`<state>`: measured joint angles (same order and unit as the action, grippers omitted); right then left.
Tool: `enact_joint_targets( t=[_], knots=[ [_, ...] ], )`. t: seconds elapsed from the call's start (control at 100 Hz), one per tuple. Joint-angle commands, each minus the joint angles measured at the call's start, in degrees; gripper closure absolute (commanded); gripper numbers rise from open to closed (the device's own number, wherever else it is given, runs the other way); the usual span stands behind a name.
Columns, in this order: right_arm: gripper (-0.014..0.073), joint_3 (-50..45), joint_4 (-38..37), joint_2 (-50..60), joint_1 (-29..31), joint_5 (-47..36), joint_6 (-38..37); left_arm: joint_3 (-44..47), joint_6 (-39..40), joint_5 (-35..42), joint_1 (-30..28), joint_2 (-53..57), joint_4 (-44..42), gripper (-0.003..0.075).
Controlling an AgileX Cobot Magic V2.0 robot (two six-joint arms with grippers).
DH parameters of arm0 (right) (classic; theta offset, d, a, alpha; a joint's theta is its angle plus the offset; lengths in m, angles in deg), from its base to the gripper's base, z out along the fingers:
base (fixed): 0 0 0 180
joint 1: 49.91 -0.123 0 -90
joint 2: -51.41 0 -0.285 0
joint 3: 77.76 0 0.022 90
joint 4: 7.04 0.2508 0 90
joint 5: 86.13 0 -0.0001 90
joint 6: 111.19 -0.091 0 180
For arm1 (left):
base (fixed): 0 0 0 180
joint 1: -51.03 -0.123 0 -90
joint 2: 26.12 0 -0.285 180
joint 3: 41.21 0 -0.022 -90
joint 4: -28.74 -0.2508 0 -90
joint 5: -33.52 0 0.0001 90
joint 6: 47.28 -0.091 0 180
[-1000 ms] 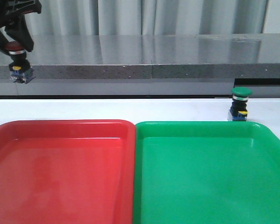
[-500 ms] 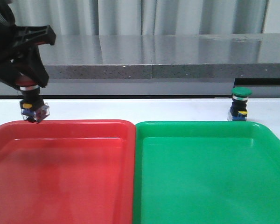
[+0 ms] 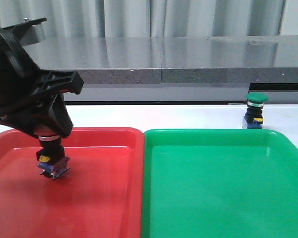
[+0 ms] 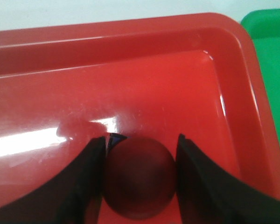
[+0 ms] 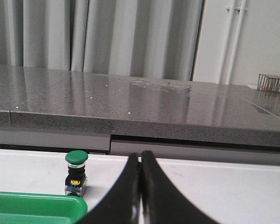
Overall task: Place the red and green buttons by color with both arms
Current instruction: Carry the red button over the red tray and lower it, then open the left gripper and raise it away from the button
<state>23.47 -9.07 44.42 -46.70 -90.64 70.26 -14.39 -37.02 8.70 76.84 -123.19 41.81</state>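
Observation:
My left gripper (image 3: 48, 136) is shut on the red button (image 3: 53, 159) and holds it upright just above the floor of the red tray (image 3: 104, 198), in its left half. In the left wrist view the red cap (image 4: 139, 177) sits between my two dark fingers (image 4: 91, 177). The green button (image 3: 255, 111) stands upright on the white table behind the green tray (image 3: 223, 193), near its far right corner. It also shows in the right wrist view (image 5: 76, 171). My right gripper (image 5: 140, 158) is shut and empty, to the right of the green button; it is out of the front view.
The two trays lie side by side and touch at the middle. A grey stone ledge (image 3: 188, 69) runs along the back of the white table (image 3: 188, 116). Curtains hang behind it.
My left gripper has moved down and to the right with the red button, from high at the far left to low over the red tray. The green button has not moved.

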Motion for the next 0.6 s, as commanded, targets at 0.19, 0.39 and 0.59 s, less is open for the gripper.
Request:
enact_joint_targets(
  t=[0.19,0.39,0.59],
  knots=[
    [0.0657,1.05,0.12,1.12,0.38,-4.44,0.22,-1.25,-0.32,1.78,0.38,2.58,0.66,0.0328],
    [0.0657,1.05,0.12,1.12,0.38,-4.44,0.22,-1.73,0.44,1.55,0.38,2.58,0.90,0.0269],
    [0.0657,1.05,0.12,1.12,0.38,-4.44,0.22,-2.70,0.44,1.36,0.38,4.15,0.20,0.0270]
  ],
)
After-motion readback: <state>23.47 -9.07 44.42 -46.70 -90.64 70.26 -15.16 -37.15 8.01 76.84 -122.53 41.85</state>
